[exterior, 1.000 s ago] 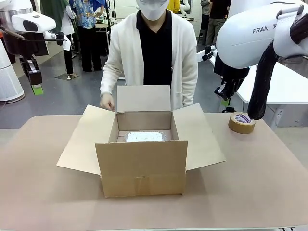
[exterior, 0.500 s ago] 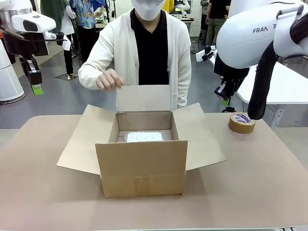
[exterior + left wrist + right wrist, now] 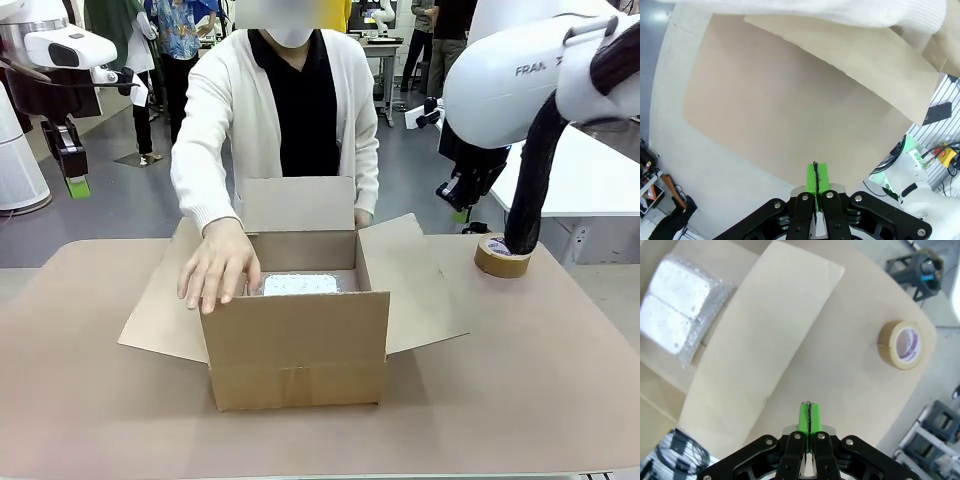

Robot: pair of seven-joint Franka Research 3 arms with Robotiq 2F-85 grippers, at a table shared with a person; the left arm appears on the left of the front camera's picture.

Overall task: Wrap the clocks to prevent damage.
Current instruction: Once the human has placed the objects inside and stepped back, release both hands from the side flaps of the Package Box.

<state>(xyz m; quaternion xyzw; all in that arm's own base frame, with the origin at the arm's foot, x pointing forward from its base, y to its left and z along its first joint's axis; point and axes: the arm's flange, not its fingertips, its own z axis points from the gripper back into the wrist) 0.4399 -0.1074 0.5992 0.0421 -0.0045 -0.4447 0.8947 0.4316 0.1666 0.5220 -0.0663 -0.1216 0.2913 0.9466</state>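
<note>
The clocks (image 3: 300, 284) are a flat bundle in whitish bubble wrap lying on the bottom of an open brown cardboard box (image 3: 295, 345). In the right wrist view the clocks (image 3: 680, 307) sit at the upper left, inside the box. A person leans over the box from the far side, one hand (image 3: 218, 266) resting on its left wall. My left gripper (image 3: 77, 185) hangs shut and empty, high off the table's left end; its own view has the gripper (image 3: 814, 177) above the table corner (image 3: 765, 115). My right gripper (image 3: 460, 213) is shut and empty, above the table between the right flap (image 3: 765, 345) and the tape roll.
A brown tape roll (image 3: 502, 255) lies flat on the table at the right, also seen from the right wrist as the tape roll (image 3: 904, 345). All box flaps stand open, the side ones spread outward. The person's white sleeve (image 3: 840, 12) crosses the top of the left wrist view.
The person leaned forward and brought the hand from above the back flap down onto the box's left wall. My right arm shifted slightly left. The left arm has not moved.
</note>
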